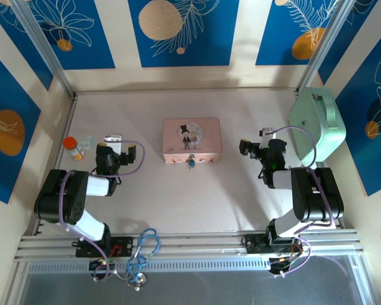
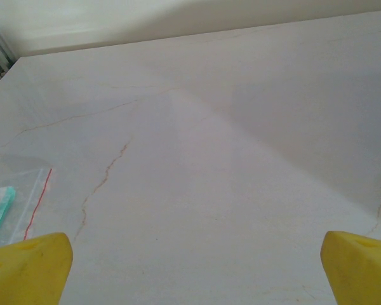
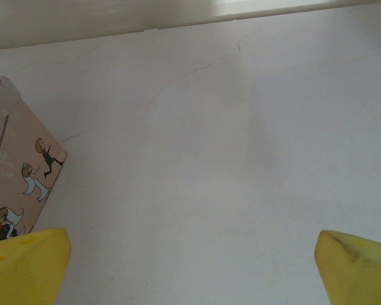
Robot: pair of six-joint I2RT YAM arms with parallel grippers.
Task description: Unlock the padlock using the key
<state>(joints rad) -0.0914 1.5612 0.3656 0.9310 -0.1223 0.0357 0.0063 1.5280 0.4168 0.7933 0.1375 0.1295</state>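
Padlock (image 1: 191, 161): mid-bench, near side of pink tin (image 1: 192, 138); between left pincer (image 1: 119, 149) and right pincer (image 1: 255, 143), both wide; right marginally nearer.

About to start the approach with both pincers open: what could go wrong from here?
1. The padlock is tiny and sits at the front edge of the pink tin; a wide-open pincer may shove the tin rather than grip the lock.
2. The left pincer is close to a plastic bag and could snag it when it moves.
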